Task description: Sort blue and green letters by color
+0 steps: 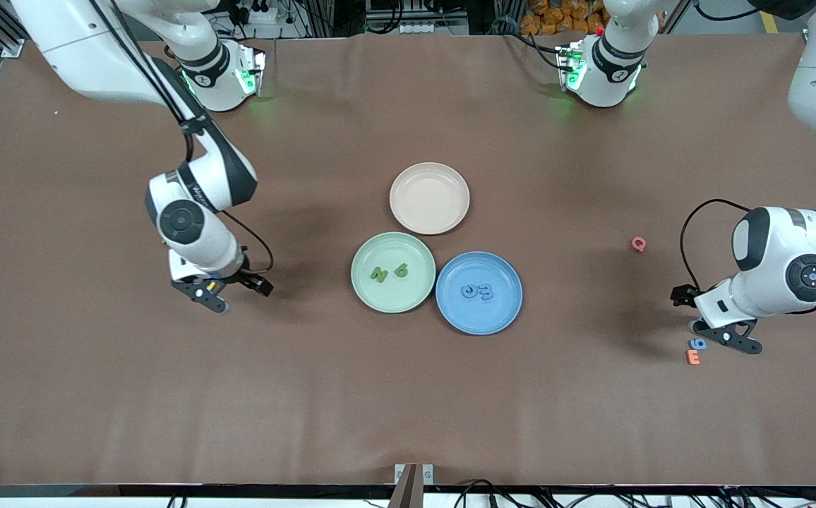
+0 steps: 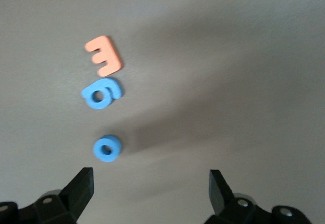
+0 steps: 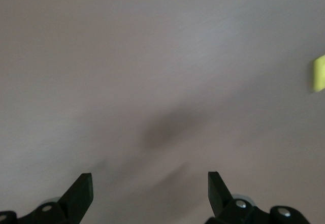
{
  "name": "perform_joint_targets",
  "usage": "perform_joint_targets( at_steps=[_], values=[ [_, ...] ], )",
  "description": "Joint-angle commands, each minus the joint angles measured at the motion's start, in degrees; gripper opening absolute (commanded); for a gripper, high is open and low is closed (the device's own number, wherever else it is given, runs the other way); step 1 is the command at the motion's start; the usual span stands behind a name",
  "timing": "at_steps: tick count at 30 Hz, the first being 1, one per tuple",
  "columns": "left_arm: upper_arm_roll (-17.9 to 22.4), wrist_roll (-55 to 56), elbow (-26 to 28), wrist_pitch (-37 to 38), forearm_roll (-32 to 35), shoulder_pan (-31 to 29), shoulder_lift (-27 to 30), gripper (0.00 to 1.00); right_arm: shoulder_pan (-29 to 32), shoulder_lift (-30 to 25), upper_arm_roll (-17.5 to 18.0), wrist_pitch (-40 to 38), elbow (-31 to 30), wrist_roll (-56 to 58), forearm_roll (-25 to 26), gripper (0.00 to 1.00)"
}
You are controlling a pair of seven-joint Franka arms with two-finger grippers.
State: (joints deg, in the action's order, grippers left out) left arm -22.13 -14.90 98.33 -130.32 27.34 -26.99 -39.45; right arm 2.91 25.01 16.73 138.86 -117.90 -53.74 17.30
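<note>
Blue ring letter (image 2: 107, 148) is lying on the surface just ahead of the left hand (image 2: 151, 183), fully open and empty; right hand (image 3: 150, 183) is moving, likewise open.

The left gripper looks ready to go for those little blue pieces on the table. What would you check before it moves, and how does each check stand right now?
1. Left gripper open and empty: ok, its fingers stand apart over the table.
2. Target in sight: ok, a blue ring letter lies just ahead of its fingers.
3. Neighbours clear of the target: ok, the blue 6-shaped letter lies apart from the ring; the orange E sits against that 6-shaped letter.
4. Room in the blue plate: ok, it holds two blue letters.
5. Green plate correctly sorted: ok, two green letters in it.
6. Right gripper out of the way: ok, open and empty near the right arm's end.
</note>
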Motion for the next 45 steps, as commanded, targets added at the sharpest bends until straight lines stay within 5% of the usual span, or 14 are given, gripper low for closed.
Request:
perform_joint_targets(
  at_steps=[1, 13, 40, 45],
  values=[
    [0.7, -1.6, -0.9, -1.5, 1.6, 0.0, -1.2, 1.0, 4.6, -6.6, 1.0, 1.1, -7.8, 6.1, 1.0, 1.0],
    [1.0, -3.6, -1.6, -2.7, 0.7, -2.5, -3.6, 1.0, 16.7, -8.8, 1.0, 2.7, -11.7, 23.4, 1.0, 1.0],
    [0.9, -4.0, -5.1, -2.7, -1.2, -2.3, -6.5, 1.0, 19.3, -7.3, 0.6, 14.4, -18.7, 25.1, 1.3, 0.97],
    [0.9, -4.0, -5.1, -2.7, -1.2, -2.4, -6.5, 0.56, 19.7, -6.8, 0.5, 14.7, -18.8, 25.2, 1.9, 0.96]
  ],
)
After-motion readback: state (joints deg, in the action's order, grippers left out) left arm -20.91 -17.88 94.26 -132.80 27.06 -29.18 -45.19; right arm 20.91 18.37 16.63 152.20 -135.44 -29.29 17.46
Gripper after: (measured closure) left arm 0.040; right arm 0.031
